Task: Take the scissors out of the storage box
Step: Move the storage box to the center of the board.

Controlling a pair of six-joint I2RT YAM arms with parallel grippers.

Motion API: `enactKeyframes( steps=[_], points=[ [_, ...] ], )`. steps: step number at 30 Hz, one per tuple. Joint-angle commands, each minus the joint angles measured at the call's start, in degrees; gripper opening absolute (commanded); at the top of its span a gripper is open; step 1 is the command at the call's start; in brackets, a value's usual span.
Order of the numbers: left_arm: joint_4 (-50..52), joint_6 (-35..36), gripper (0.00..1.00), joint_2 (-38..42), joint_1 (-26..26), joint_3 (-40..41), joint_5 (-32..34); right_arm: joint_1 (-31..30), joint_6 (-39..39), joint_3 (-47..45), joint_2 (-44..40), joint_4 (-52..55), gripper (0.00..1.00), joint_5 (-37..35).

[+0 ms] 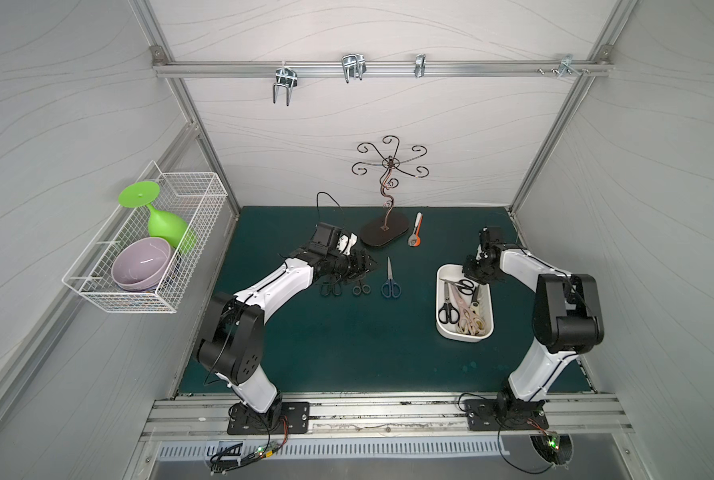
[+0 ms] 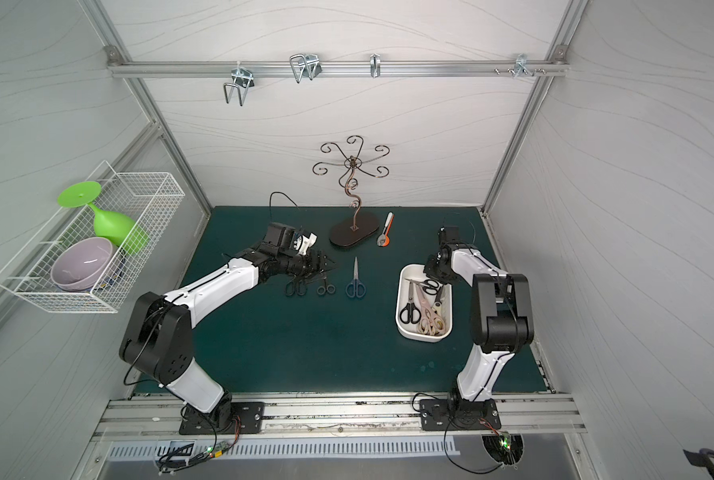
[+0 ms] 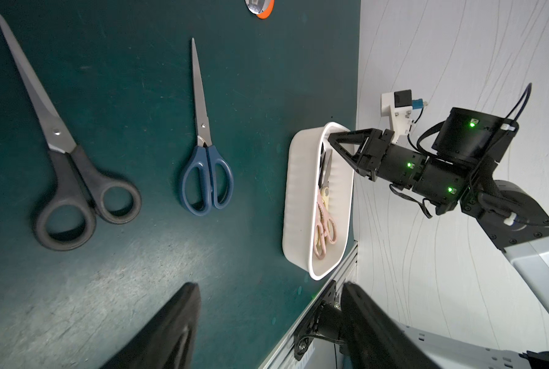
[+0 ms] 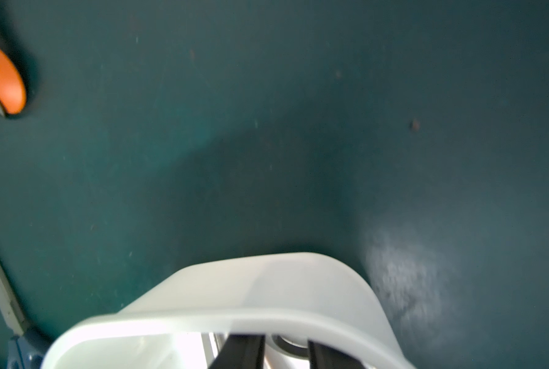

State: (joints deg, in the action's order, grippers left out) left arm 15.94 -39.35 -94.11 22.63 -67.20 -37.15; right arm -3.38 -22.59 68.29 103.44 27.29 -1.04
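The white storage box sits on the green mat, holding pink and cream shears and black scissors; a blue pair and two black pairs lie outside. The right gripper dips into the box's far end, tips hidden, so I cannot tell if it grips anything; the left gripper hangs low over the black pairs, wide apart, empty.

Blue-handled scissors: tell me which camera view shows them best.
The left wrist view. There the blue-handled scissors lie close and whole, tips to handle loops, nothing covering them. Both top views show them complete but small. The right wrist view catches only a blurred blade and handle edge.
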Motion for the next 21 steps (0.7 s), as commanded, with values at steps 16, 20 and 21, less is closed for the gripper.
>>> enactKeyframes(
  steps=[16,20,21],
  points=[
    [-5.22,-3.27,0.73,-2.72,-0.26,-0.38,-4.04,-2.69,3.65,9.98,-0.11,8.59,0.26,1.86],
    [-5.58,-3.32,0.73,-5.29,-0.22,-2.4,-5.58,-7.09,1.9,5.35,-5.49,13.54,0.26,-2.4],
    [-5.57,-3.16,0.73,-5.81,-0.28,-2.83,-5.96,-8.19,1.63,3.95,-6.58,13.99,0.26,-2.55]
  ],
)
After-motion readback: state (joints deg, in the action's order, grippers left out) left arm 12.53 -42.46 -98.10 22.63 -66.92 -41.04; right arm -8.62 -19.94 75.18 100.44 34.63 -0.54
